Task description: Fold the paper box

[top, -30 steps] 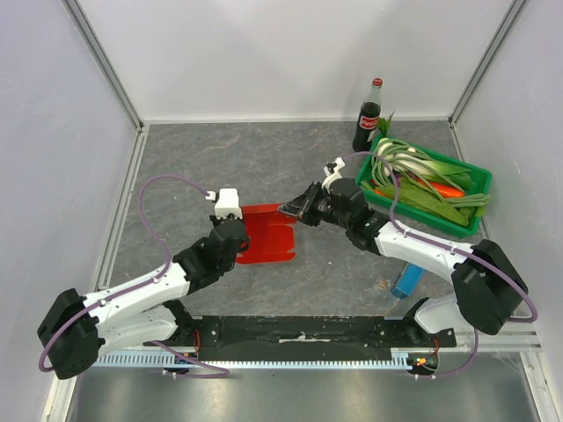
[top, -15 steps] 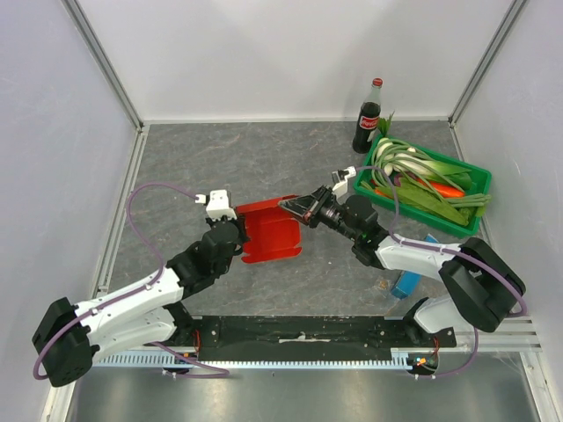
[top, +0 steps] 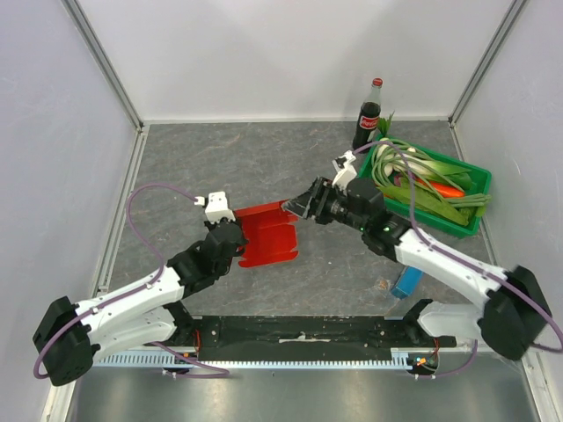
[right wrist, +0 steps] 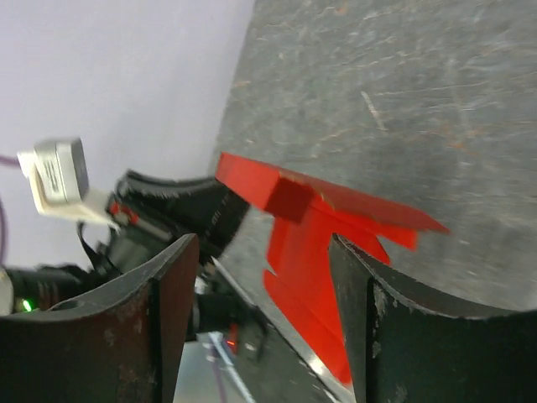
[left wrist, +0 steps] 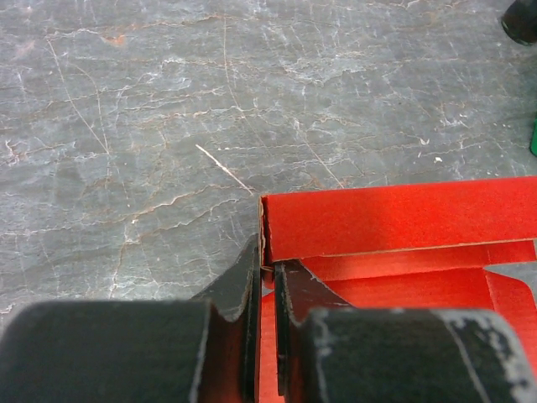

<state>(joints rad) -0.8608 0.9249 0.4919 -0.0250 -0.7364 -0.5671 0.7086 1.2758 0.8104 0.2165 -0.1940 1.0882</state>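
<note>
The paper box [top: 268,236] is a bright red die-cut sheet held partly folded above the grey table, its far flap standing up. My left gripper [top: 236,232] is shut on its left edge. In the left wrist view the fingertips [left wrist: 252,273] pinch the thin red cardboard at a corner of the raised flap [left wrist: 394,220]. My right gripper [top: 299,207] hovers just off the sheet's far right corner, open and holding nothing. In the right wrist view the red sheet [right wrist: 323,231] shows beyond the wide gap of my right gripper [right wrist: 262,245], apart from both fingers.
A green crate [top: 475,173] of leeks and carrots stands at the right, a cola bottle [top: 368,114] behind it. A narrow blue box [top: 407,281] lies near the right arm's base. White walls close in the table on three sides.
My right gripper has opened and let go of the box's right corner, drawing slightly back. The raised side of the sheet has sunk lower. The left gripper keeps its hold.
</note>
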